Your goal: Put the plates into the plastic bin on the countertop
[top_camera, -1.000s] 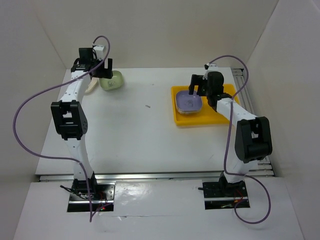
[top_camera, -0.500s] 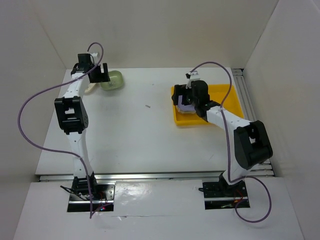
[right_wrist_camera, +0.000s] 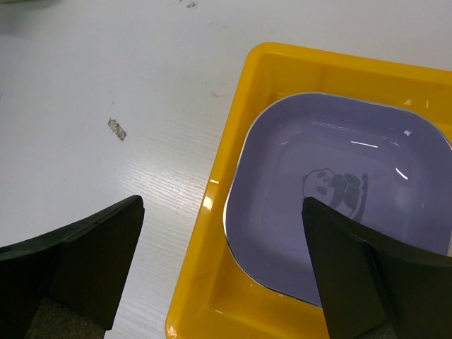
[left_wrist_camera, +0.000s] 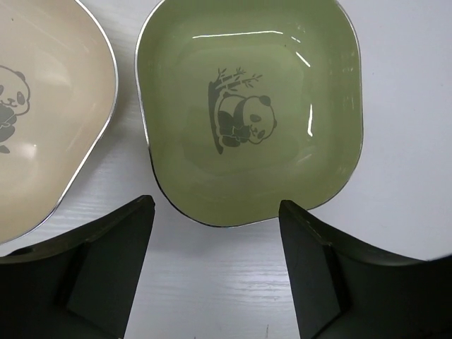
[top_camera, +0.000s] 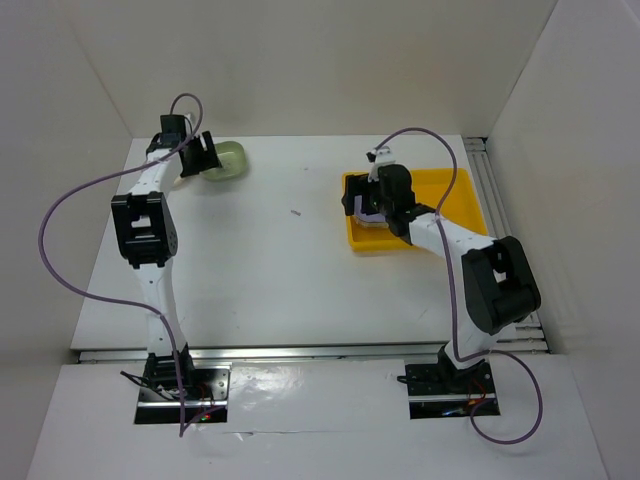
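Note:
A green plate [left_wrist_camera: 248, 116] with a panda print lies on the white countertop [top_camera: 270, 250] at the far left, also in the top view [top_camera: 227, 160]. A cream plate [left_wrist_camera: 42, 106] lies beside it on the left. My left gripper [left_wrist_camera: 215, 272] is open and empty just short of the green plate's near rim. A lavender plate [right_wrist_camera: 339, 198] lies in the yellow plastic bin [right_wrist_camera: 212, 282], seen from above at the right [top_camera: 455, 215]. My right gripper [right_wrist_camera: 222, 265] is open and empty above the bin's left wall. Other plates are out of view.
White walls enclose the countertop on the left, back and right. A small dark speck [top_camera: 296, 212] lies mid-table, also in the right wrist view [right_wrist_camera: 116, 129]. A metal rail [top_camera: 488, 170] runs along the right edge.
My right gripper moved left from over the lavender plate to the bin's left wall. My left gripper shifted slightly towards the green plate, partly hiding the cream plate from above.

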Controlling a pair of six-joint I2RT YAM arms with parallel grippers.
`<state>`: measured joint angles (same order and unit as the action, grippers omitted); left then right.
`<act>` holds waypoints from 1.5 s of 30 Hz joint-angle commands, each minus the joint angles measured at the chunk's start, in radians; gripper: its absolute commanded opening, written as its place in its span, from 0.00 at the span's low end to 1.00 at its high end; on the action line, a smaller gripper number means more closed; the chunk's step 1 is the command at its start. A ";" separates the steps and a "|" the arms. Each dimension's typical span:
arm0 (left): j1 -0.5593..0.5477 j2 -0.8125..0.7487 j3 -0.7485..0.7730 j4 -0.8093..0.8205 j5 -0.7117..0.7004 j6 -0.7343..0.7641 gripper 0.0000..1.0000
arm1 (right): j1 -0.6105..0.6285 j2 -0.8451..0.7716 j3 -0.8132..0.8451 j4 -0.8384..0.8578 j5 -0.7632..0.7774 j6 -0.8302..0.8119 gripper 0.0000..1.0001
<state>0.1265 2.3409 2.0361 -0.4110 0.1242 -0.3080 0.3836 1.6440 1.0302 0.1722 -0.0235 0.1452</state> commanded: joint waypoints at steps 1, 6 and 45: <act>0.001 0.035 0.064 0.034 -0.005 -0.043 0.84 | 0.009 0.007 -0.007 0.059 -0.003 -0.026 1.00; 0.001 0.078 0.084 0.024 -0.023 -0.056 0.80 | 0.018 0.007 -0.025 0.070 -0.003 -0.026 1.00; -0.363 -0.698 -0.754 0.247 -0.026 0.067 0.00 | 0.276 0.108 0.146 0.073 0.151 0.338 0.90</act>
<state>-0.2230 1.6886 1.3003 -0.2298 0.1020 -0.2390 0.6529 1.7092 1.1339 0.2745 -0.0113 0.4168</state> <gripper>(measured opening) 0.063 0.911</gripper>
